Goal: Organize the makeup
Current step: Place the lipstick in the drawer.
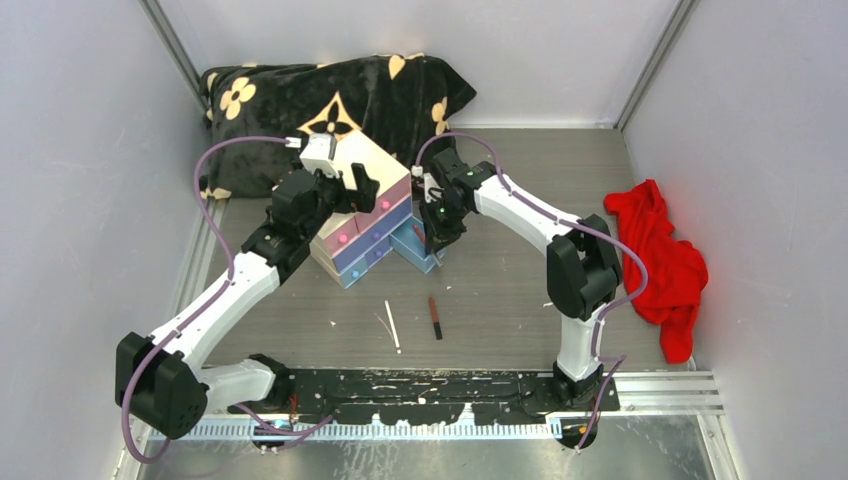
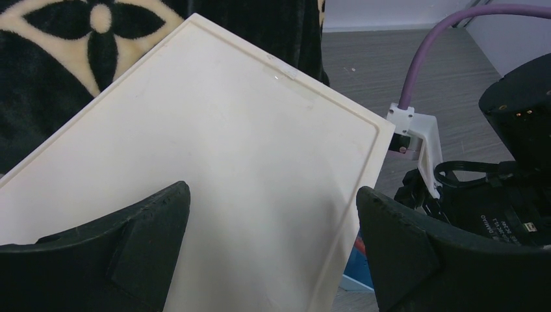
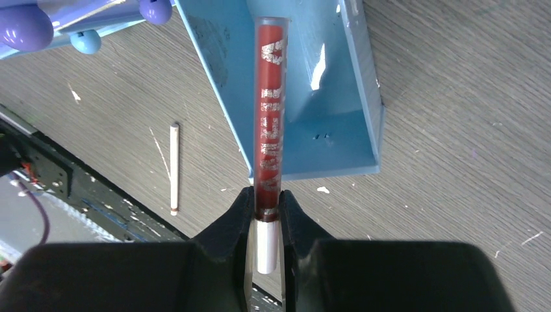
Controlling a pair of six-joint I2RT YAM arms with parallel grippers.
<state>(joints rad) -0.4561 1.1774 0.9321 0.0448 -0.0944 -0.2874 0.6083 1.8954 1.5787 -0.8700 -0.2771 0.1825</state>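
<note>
Red with silver lettering, a slim tube (image 3: 268, 117) is pinched at its white end by the right jaws, which are clenched on it. Its long axis runs straight out in line with the fingers, and its far end points into an open blue drawer (image 3: 338, 140), crossing that drawer's near wall; whether it touches the wall I cannot tell. The drawer sits on the grey surface (image 1: 500, 290) at the foot of a cream box (image 1: 365, 200) with pink and blue drawers. Nearer the arm bases, a white pencil (image 1: 392, 325) and a red-brown pencil (image 1: 435, 318) lie flat on the surface, close but apart, both lengthwise from near to far. The left jaws are spread wide, released, above the box's flat cream top.
</note>
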